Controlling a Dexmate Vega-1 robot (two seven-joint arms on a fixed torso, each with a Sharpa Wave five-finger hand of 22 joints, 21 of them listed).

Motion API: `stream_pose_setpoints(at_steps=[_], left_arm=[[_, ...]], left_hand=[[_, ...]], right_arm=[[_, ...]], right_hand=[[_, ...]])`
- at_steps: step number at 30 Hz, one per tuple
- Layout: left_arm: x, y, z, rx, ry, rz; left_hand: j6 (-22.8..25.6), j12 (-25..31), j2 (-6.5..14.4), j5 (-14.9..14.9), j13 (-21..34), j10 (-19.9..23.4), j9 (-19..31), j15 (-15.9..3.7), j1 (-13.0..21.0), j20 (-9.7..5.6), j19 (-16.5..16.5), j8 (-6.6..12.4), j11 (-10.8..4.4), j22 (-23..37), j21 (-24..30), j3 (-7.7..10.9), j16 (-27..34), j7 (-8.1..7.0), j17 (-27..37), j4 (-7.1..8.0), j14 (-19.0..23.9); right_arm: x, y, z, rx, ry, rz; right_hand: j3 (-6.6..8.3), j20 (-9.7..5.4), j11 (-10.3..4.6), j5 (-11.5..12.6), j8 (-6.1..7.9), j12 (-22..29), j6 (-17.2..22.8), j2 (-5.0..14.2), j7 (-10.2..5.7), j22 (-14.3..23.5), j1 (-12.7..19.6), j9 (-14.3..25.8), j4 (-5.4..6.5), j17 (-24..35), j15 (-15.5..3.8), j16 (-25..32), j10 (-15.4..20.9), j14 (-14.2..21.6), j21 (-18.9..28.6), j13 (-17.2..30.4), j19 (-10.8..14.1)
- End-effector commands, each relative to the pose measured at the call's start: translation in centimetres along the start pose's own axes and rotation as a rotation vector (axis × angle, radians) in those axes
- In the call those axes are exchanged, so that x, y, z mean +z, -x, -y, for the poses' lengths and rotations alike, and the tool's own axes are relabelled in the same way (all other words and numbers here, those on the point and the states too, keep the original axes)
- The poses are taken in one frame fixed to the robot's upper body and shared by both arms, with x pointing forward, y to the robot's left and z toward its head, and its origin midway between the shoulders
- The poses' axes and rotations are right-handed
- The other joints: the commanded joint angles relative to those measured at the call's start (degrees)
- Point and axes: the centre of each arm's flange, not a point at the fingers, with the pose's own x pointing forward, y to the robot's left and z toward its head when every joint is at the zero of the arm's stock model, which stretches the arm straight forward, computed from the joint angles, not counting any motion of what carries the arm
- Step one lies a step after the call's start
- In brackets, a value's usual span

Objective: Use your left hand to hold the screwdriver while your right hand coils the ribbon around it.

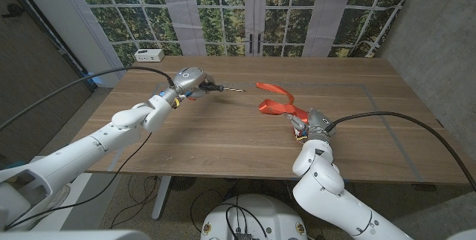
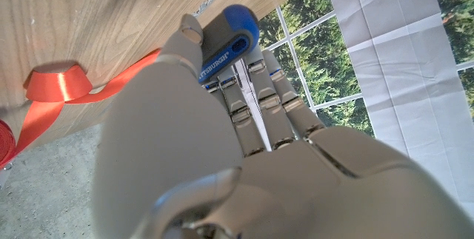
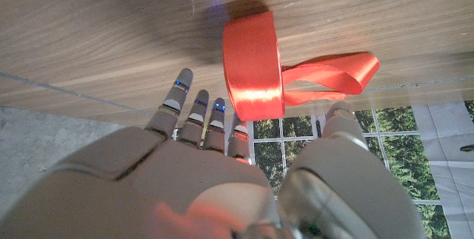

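- I see the wooden table (image 1: 223,140) spreading under both arms; nothing on it that I can see holds or contains anything else.
- My left arm (image 1: 97,140) comes in from the near left corner and stretches towards the table's far left part.
- My right arm (image 1: 327,188) rises from the near edge right of centre, with a black cable (image 1: 401,121) trailing off to the right.
- My left hand (image 1: 190,80) is clenched around the screwdriver (image 1: 216,88); in the left wrist view the fingers (image 2: 255,98) wrap the blue handle (image 2: 226,39), and the head view shows the shaft sticking out towards the table's middle, raised off the wood as far as I can tell.
- My right hand (image 1: 309,121) is released, its fingers (image 3: 196,113) apart and reaching towards the ribbon without holding it.
- The orange ribbon (image 1: 275,100) lies loose on the table just beyond my right hand, looped near it, one end running towards the screwdriver's tip but apart from it.
- A small white box (image 1: 149,54) sits at the far left edge.
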Motion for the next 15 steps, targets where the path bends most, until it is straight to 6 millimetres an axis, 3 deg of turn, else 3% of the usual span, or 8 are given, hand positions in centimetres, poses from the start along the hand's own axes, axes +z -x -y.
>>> stream_pose_setpoints(at_steps=[1,3,4,6,7,8,10,15], left_arm=[[-0.2,0.3,0.2,-0.004,0.011,-0.007],[-0.1,0.2,0.3,-0.015,0.008,-0.003],[-0.1,0.2,0.3,-0.021,0.007,-0.002],[0.0,0.3,0.3,-0.020,0.004,-0.001],[0.0,0.2,0.2,-0.026,0.007,-0.002],[0.0,0.3,0.2,-0.017,0.006,-0.004],[0.1,0.3,0.1,-0.017,0.003,-0.006],[0.2,0.4,0.2,-0.020,0.002,-0.005]], left_hand=[[7.05,-0.05,7.83,0.38,2.92,3.14,0.19,-15.57,7.73,0.04,-0.34,0.26,-2.49,0.13,0.47,0.22,0.00,-2.59,12.63,0.34,9.07],[7.02,-0.06,7.83,0.37,2.98,3.16,0.19,-15.57,7.74,0.05,-0.41,0.25,-2.53,0.12,0.52,0.21,-0.02,-2.59,12.66,0.33,9.05],[6.97,-0.07,7.82,0.36,3.04,3.20,0.20,-15.57,7.76,0.05,-0.46,0.22,-2.50,0.11,0.59,0.20,-0.05,-2.53,12.69,0.33,9.05],[6.96,-0.09,7.82,0.36,3.11,3.21,0.20,-15.57,7.78,0.04,-0.51,0.21,-2.49,0.10,0.67,0.18,-0.07,-2.46,12.73,0.33,9.03],[6.88,-0.10,7.83,0.36,3.14,3.22,0.20,-15.57,7.79,0.04,-0.57,0.18,-2.47,0.09,0.70,0.18,-0.08,-2.32,12.75,0.34,9.03],[6.89,-0.10,7.84,0.36,3.17,3.25,0.20,-15.57,7.79,-0.01,-0.60,0.17,-2.47,0.09,0.74,0.18,-0.10,-2.39,12.76,0.34,9.03],[6.90,-0.14,7.84,0.35,3.24,3.23,0.21,-15.57,7.81,0.01,-0.63,0.17,-2.50,0.07,0.82,0.16,-0.12,-2.42,12.80,0.35,9.03],[6.86,-0.28,7.86,0.34,3.43,3.08,0.21,-15.57,7.84,-0.03,-0.82,0.13,-2.45,0.04,1.02,0.13,-0.18,-2.32,12.91,0.36,9.04]], right_arm=[[1.6,1.5,4.9,-0.246,0.311,-0.048],[1.8,1.8,4.8,-0.373,0.269,0.009],[1.9,1.9,4.7,-0.405,0.284,0.026],[2.0,2.1,4.7,-0.471,0.291,0.054],[2.1,2.2,4.7,-0.489,0.317,0.034],[2.1,2.1,4.8,-0.480,0.326,0.027],[1.9,2.2,4.8,-0.516,0.298,0.043],[2.4,3.0,5.1,-0.651,0.310,0.087]], right_hand=[[0.84,-0.48,0.49,1.48,2.37,2.48,6.88,1.39,0.82,0.36,4.44,0.40,-0.85,0.95,-3.76,3.69,8.17,9.72,0.67,0.50,5.50],[1.63,-2.02,0.23,2.33,4.87,5.88,14.70,3.04,0.48,0.53,8.71,0.64,-1.45,2.67,-5.61,7.64,16.38,18.24,1.69,1.38,10.27],[3.07,-4.37,-0.58,2.67,8.69,10.89,24.22,6.34,0.42,0.80,14.21,1.38,-1.86,6.46,-7.63,14.28,25.50,29.85,3.49,3.08,15.73],[4.32,-5.88,-2.26,2.17,12.36,16.98,31.83,9.34,0.09,1.35,20.97,2.63,-2.23,12.05,-9.42,21.35,35.52,37.68,5.35,5.67,19.59],[5.34,-7.05,-3.49,1.21,15.65,21.37,36.85,11.60,-0.20,1.98,26.60,4.38,-2.08,17.86,-10.29,27.27,40.86,42.08,7.47,8.47,22.27],[5.37,-8.34,-4.32,0.12,18.17,24.05,39.73,12.15,-0.14,2.48,29.38,6.01,-1.49,22.56,-11.07,31.12,42.68,43.96,9.07,11.01,23.22],[4.58,-9.97,-4.72,-0.75,18.93,27.38,39.98,11.38,-0.39,3.28,32.38,6.84,-1.43,28.78,-11.97,36.14,44.02,45.53,11.14,14.75,23.82],[2.76,-11.96,-5.10,-0.21,19.05,32.12,39.71,11.00,-0.13,5.08,35.08,8.23,-0.82,37.66,-13.09,42.10,44.84,43.83,14.08,21.10,23.10]])
